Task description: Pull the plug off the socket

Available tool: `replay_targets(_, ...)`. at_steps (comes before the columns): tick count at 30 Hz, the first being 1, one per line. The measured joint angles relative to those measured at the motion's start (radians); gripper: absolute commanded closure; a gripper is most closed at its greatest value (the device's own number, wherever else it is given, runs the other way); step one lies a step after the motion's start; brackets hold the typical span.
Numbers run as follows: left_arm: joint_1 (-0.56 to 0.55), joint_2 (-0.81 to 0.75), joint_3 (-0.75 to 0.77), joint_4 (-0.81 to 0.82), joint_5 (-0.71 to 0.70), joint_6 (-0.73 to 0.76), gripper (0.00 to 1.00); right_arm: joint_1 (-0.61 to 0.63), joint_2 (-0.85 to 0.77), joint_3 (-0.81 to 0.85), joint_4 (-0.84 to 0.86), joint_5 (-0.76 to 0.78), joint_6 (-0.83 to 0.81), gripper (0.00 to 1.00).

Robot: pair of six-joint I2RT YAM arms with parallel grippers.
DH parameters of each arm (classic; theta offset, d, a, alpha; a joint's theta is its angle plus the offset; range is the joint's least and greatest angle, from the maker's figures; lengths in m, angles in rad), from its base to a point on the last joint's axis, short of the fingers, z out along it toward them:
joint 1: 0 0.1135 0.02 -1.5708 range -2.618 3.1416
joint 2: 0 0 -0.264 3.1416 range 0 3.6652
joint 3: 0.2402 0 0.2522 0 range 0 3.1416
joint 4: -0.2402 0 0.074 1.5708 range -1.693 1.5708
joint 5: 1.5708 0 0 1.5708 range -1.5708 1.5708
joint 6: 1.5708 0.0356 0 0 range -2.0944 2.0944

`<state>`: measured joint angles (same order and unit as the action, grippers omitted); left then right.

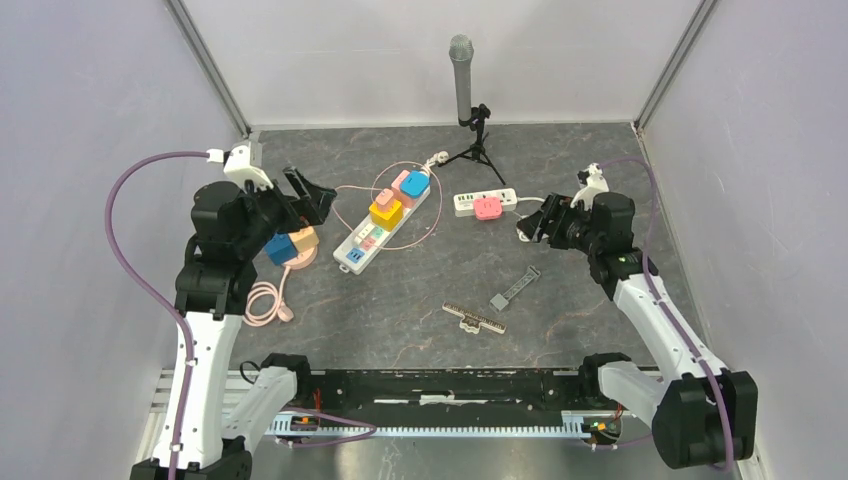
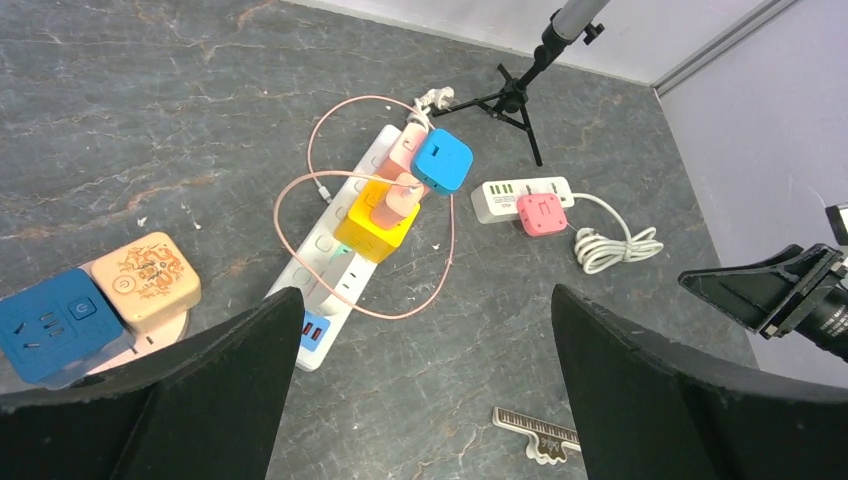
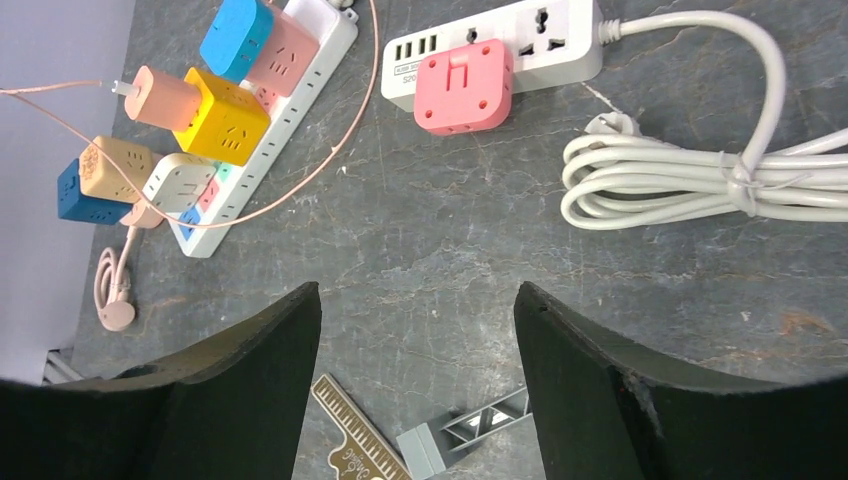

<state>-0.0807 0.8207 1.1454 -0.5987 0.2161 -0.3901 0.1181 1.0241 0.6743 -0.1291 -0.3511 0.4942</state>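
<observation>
**Both grippers apart above the table, pink plug seated in the short strip**

The pink plug (image 3: 462,87) sits in the short white power strip (image 3: 560,40), which lies near the far edge of the table (image 1: 400,320), a little right of its middle. The plug covers the middle of the strip, and the strip's row of small ports shows just beside it. The strip's white cord (image 3: 660,175) lies bundled in a tied coil on the table, on the side toward the right edge.

The right gripper (image 3: 418,290) hangs above the table near that coil, on the near side of the short strip. Its fingers stand apart with nothing between them, and it touches neither plug nor strip.

The left gripper (image 2: 425,295) is raised over the left part of the table, its fingers spread wide and holding nothing. Close to it, toward the left edge, a dark blue cube (image 2: 48,322) and a tan cube (image 2: 147,280) sit side by side.

A long white power strip (image 1: 362,245) lies slantwise between the left gripper and the short strip. It carries a yellow cube (image 1: 386,211) and a light blue cube (image 1: 415,184), with pink adapters beside them. A thin pink cable loops around it.

A microphone (image 1: 461,75) stands on a small tripod at the far edge. A ruler (image 1: 475,318) and a grey lattice bar lie toward the near edge.
</observation>
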Motion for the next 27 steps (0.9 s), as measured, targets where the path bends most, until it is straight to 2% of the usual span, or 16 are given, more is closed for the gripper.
replay_targets(7, 0.000, -0.003, -0.005, -0.005, 0.004, -0.013, 0.00, 0.002, 0.043, -0.013, 0.037, -0.019, 0.073, 0.23)
replay_targets(16, 0.000, -0.023, -0.034, -0.019, 0.010, -0.025, 0.00, 0.078, 0.125, -0.114, 0.191, -0.009, 0.311, 0.18)
replay_targets(21, 0.000, -0.029, -0.039, -0.019, 0.117, -0.023, 0.00, 0.140, 0.206, -0.113, 0.272, 0.048, 0.436, 0.19)
replay_targets(27, 0.000, 0.011, -0.040, -0.020, 0.232, -0.023, 0.00, 0.194, 0.340, -0.062, 0.299, 0.161, 0.558, 0.25)
